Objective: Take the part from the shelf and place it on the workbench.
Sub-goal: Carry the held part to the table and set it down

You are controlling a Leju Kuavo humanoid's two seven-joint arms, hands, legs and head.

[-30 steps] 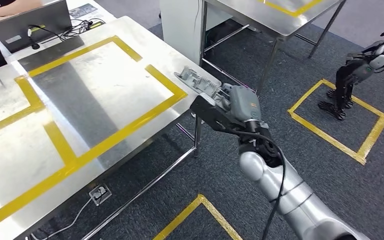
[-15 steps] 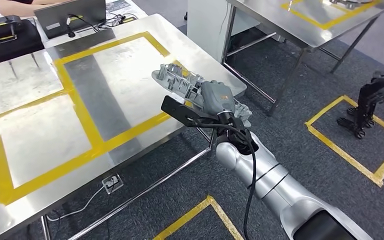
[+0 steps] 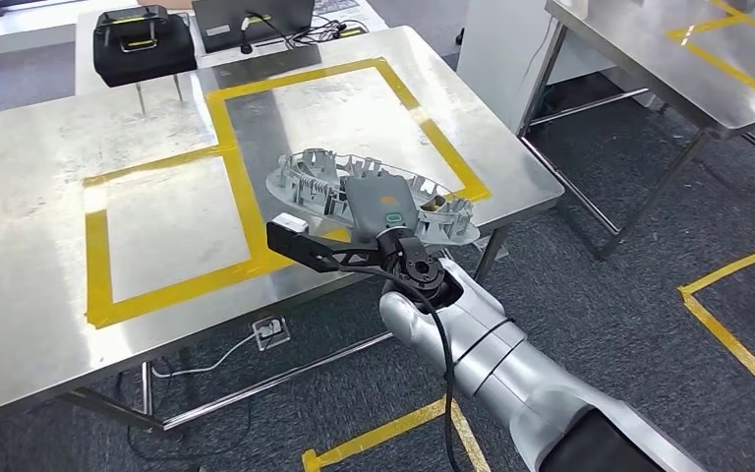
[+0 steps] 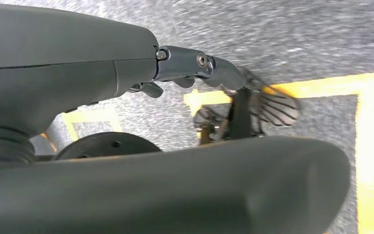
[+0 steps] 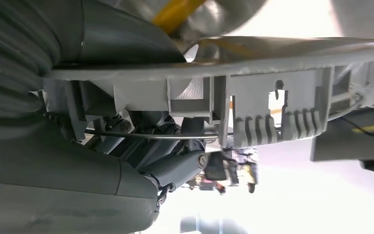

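A: How far along is the task?

B: The right hand (image 3: 381, 204) grips the grey ribbed part (image 3: 324, 179), held at frame centre above the worktop's (image 3: 39, 305) near edge; setting it down is what remains. The left hand (image 4: 185, 68) hangs over carpet, fingers curled, holding nothing.

A: And the surroundings?

B: Yellow tape frames (image 3: 231, 147) on steel, a black case (image 3: 145, 41) upper left, a second table (image 3: 668, 59) upper right.

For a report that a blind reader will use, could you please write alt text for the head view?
The robot's right hand holds a grey ribbed plastic part over the near edge of a steel workbench marked with yellow tape rectangles. A black case and a laptop stand at the far end; a second steel table stands to the right on dark carpet.
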